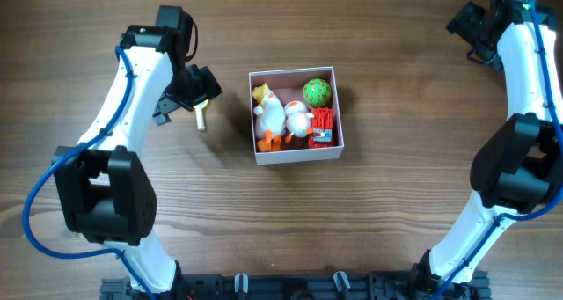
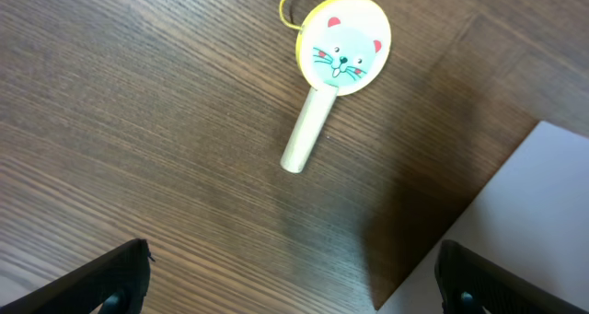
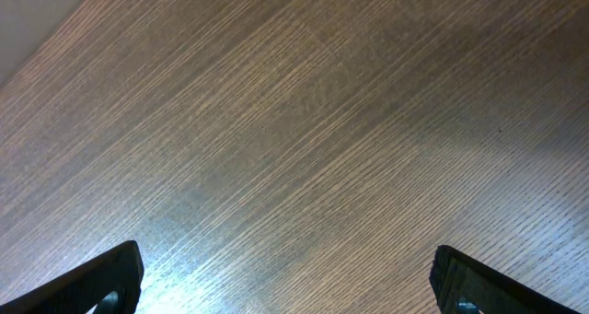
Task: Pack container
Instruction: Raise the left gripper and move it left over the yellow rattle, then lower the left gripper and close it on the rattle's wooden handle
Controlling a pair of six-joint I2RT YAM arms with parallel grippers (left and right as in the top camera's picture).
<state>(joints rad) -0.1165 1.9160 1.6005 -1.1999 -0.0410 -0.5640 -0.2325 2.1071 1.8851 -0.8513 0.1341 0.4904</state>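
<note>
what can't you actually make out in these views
Overhead: the cat-face paddle shows only its handle; the left arm covers its head.
Left wrist: the container is cut off by the frame edge, contents unseen.
Overhead: the red toy in the container is too small to identify.

Black two-finger left gripper (image 1: 186,98) left of centre, black two-finger right gripper (image 1: 475,23) far right, both wide open, empty.

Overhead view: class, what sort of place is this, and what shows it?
Probably a robot test bench: a left arm and a right arm mounted at a wood table, with a container of toys between them.
</note>
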